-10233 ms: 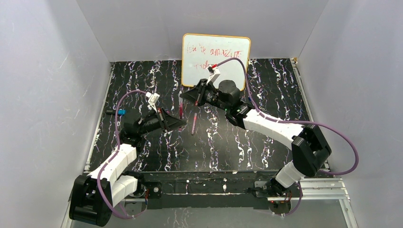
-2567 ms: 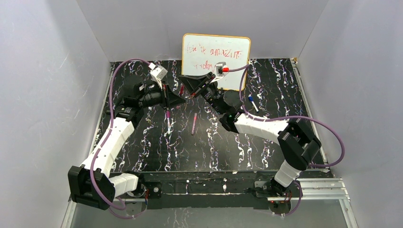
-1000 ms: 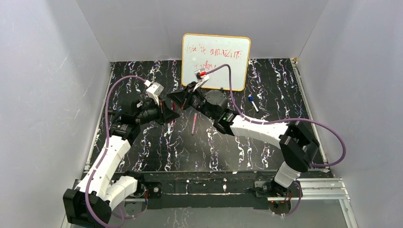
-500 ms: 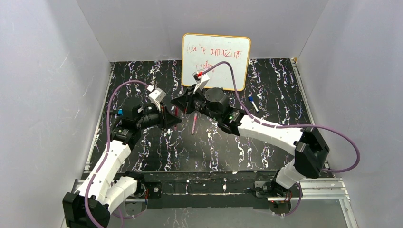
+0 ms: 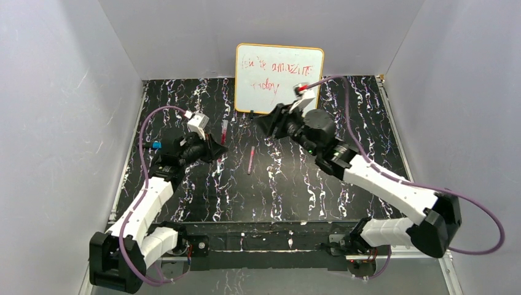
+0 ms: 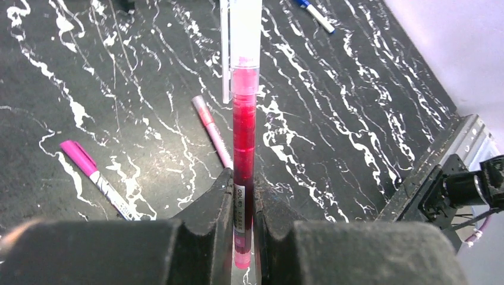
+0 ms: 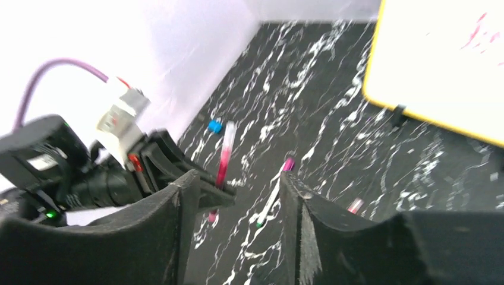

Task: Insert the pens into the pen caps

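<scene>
Above the worktop (image 5: pixel 295 184), left jaws clench the pen (image 6: pixel 243 148), right jaws released; its twelve-o'clock cap (image 6: pixel 245 29), if half-seated, could drop.

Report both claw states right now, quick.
Left claw: closed, holding a red pen.
Right claw: open, nothing in it.

A robot lab test booth: plain white walls (image 5: pixel 61 92) box in a black marbled table (image 5: pixel 295 190) (small whiteboard (image 5: pixel 279 74) propped behind).
</scene>
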`<state>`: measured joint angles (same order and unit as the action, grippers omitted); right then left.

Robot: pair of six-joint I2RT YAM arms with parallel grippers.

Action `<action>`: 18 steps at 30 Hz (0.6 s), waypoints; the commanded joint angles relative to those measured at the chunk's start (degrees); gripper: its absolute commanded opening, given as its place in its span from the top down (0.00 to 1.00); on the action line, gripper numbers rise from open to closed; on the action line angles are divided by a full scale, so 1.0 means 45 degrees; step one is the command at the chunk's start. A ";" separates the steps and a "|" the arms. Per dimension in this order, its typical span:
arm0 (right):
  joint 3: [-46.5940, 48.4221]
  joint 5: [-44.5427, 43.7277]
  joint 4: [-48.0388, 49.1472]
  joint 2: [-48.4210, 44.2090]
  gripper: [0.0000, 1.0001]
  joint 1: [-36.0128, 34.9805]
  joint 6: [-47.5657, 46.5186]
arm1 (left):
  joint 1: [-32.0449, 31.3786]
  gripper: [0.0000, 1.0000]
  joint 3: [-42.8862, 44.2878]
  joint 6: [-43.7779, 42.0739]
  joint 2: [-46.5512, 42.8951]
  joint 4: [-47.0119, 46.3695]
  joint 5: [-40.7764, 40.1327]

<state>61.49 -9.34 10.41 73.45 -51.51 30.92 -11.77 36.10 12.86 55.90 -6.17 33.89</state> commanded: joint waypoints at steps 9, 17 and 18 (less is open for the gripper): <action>-0.0858 0.0134 -0.0671 -0.2632 0.37 0.1307 -0.0946 | -0.0396 1.00 0.1587 -0.0582 0.2530 0.1923 -0.2089; -0.2154 -0.0145 -0.1647 -0.4151 0.37 0.1348 -0.1010 | -0.3054 1.00 0.3400 0.1188 0.5068 0.4526 -0.6540; -0.2246 -0.0194 -0.1826 -0.4315 0.36 0.1365 -0.1043 | -0.3303 1.00 0.3531 0.1527 0.5362 0.4673 -0.6931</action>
<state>52.60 -8.93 4.14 57.67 -45.76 27.24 -22.68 49.39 14.24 75.46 7.49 12.99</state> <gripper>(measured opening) 0.633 0.097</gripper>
